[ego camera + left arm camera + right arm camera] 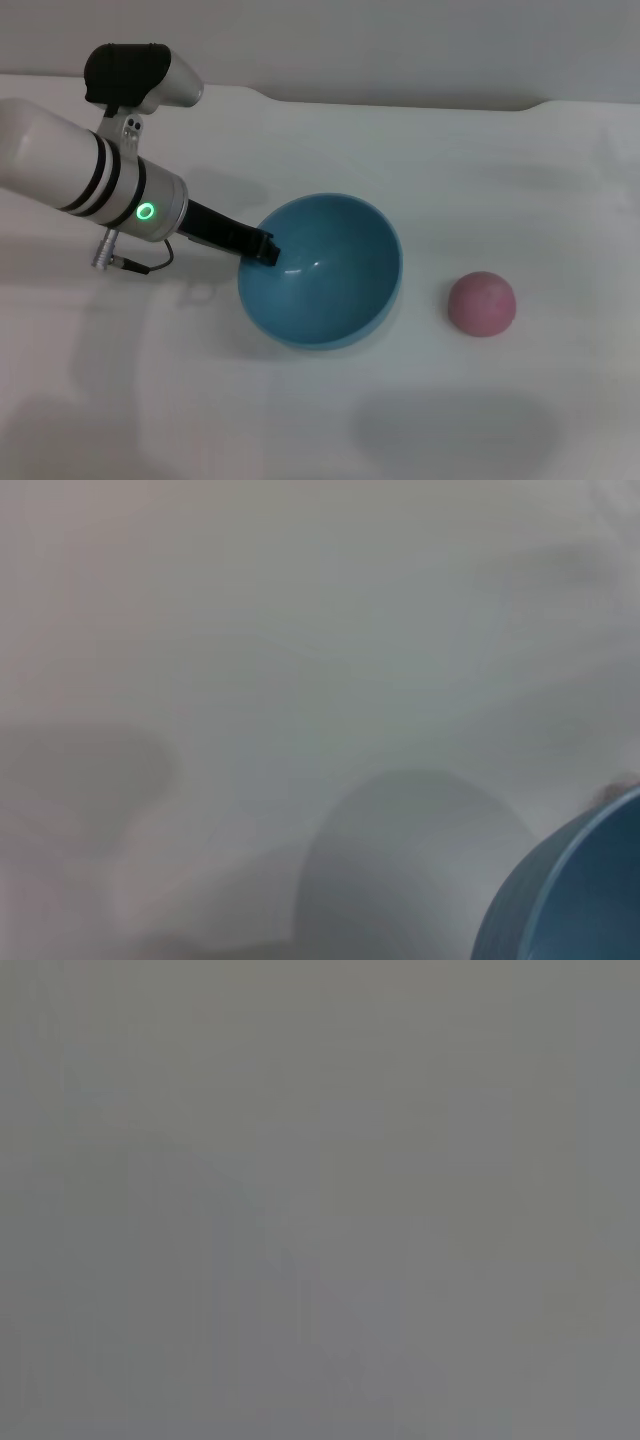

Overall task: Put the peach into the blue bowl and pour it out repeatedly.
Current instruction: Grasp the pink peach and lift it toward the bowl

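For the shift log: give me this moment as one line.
left gripper: shut on blue bowl rim, bowl upright, empty | peach: on table, beside bowl | right gripper: not in view

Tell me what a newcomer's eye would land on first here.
First the blue bowl at the table's centre, standing upright, with the left tool gripping its left rim. Next, the peach lying on the white table to the bowl's right, apart from it.

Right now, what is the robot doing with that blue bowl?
The robot's left claw is gripping the rim of the blue bowl and holding it upright on the white table. The bowl is empty. The peach lies on the table beside it, apart from the bowl. The right arm isn't in sight.
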You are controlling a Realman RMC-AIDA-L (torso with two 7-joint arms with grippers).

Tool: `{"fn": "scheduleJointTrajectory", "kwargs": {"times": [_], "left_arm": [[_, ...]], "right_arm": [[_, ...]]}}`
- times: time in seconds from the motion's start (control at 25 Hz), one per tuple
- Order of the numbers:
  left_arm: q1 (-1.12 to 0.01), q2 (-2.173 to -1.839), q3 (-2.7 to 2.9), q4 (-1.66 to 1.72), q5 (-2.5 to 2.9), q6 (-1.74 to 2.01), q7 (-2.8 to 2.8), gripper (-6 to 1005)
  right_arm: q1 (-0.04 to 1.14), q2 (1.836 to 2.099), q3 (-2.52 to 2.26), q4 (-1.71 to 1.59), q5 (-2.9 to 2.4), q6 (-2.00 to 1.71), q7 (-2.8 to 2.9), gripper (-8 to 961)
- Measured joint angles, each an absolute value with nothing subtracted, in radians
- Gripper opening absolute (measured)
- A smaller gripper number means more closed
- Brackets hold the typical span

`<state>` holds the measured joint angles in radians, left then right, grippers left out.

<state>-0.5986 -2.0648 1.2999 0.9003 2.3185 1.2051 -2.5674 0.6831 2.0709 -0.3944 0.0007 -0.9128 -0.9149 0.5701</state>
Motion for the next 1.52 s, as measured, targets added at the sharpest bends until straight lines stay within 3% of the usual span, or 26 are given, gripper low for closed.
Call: {"fn": "scheduleJointTrajectory", "kwargs": {"times": [0.32,0.56,0.8,1.08,1.32,1.52], "left_arm": [[-0.598,-2.065,1.312,0.899,2.318,1.199,-2.569,-2],[-0.597,-2.066,1.324,0.899,2.324,1.195,-2.567,-1],[-0.598,-2.066,1.325,0.903,2.325,1.188,-2.56,-1],[-0.596,-2.065,1.325,0.908,2.326,1.184,-2.56,-2],[-0.596,-2.065,1.336,0.912,2.326,1.179,-2.559,-2],[-0.596,-2.064,1.338,0.912,2.326,1.171,-2.559,-1]], "right_arm": [[0.724,2.045,-0.664,-0.258,-1.431,-0.724,1.501,743],[0.738,2.015,-0.748,-0.484,-1.98,-0.894,2.096,743],[0.861,1.989,-0.751,-0.54,-2.418,-1.125,2.337,743],[0.94,2.004,-0.874,-0.549,-2.514,-1.227,2.406,743],[0.955,2.036,-1.045,-0.553,-2.59,-1.248,2.513,742],[0.947,2.047,-1.062,-0.554,-2.597,-1.271,2.521,742]]}}
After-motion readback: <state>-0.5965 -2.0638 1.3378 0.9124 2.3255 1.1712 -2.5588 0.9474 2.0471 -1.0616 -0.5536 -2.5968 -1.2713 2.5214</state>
